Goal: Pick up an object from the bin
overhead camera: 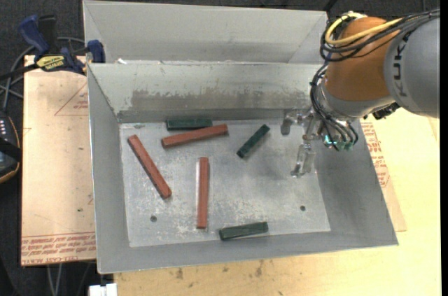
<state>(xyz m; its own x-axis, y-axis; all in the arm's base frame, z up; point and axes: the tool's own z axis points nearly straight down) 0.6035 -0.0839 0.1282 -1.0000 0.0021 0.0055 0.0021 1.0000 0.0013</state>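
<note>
A: Where's the gripper (302, 165)?
B: Right side of the grey metal bin (105, 168), hanging over bare floor. No stick lies under it. The nearest thing is the tilted dark green block (253, 141), off to its left, near but apart.
A: Open or closed?
B: Open. The orange wrist cover (357, 67) and the cables sit above it, and from here the tip reads as two metal fingers, spread apart. Nothing clamped in it that I can make out.
A: Rest of the bin?
B: All further left. A second dark green block (189, 124) lies along the back wall, with a red-brown stick (194, 137) just below it, maybe touching, can't say. A slanting red-brown stick (148, 166) is at far left, and a front-to-back red-brown stick (202, 192) lies mid-floor. A third dark green block (243, 231) sits by the front wall.
A: Risks?
B: My guess: if it drops where it hangs, it closes on bare metal. If it goes for the tilted block, that one lies at an angle. A grip not turned to match could nudge it or pinch a corner and let it slip. Everything lies flat and low, so coming down too deep could scrape the floor. The sloping right wall is close too, and the wrist could brush it.
A: Anything hidden?
B: The arm is cut off at the right edge, and the wrist covers the bin's back right corner. Whatever's there, I can't see.
</note>
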